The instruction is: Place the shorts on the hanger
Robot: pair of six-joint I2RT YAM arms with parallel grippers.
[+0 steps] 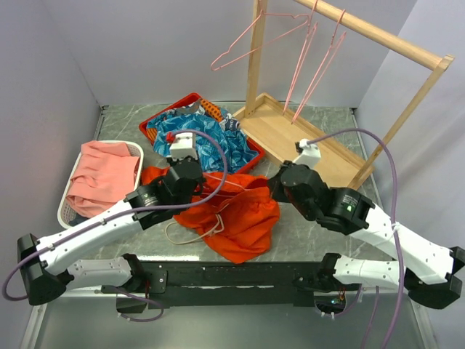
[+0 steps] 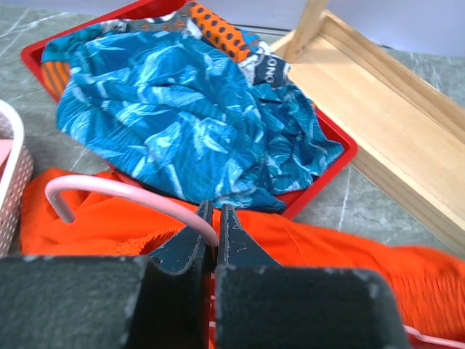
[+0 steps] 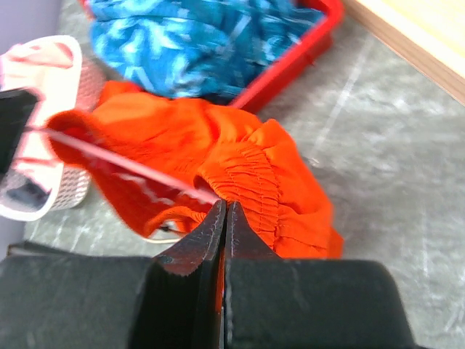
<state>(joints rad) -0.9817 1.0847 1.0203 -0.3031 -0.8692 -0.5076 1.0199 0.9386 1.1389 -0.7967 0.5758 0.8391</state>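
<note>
Before left wrist only, hanger hook [image 2: 123,187]

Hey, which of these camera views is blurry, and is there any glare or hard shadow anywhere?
Top external: sharp, evenly lit, only soft shadows around the shorts, no glare. Left wrist: blue leaf-patterned garment crisp, the left hand close up and soft. Right wrist: blurriest, the white basket and pink hanger wire smeared.
</note>
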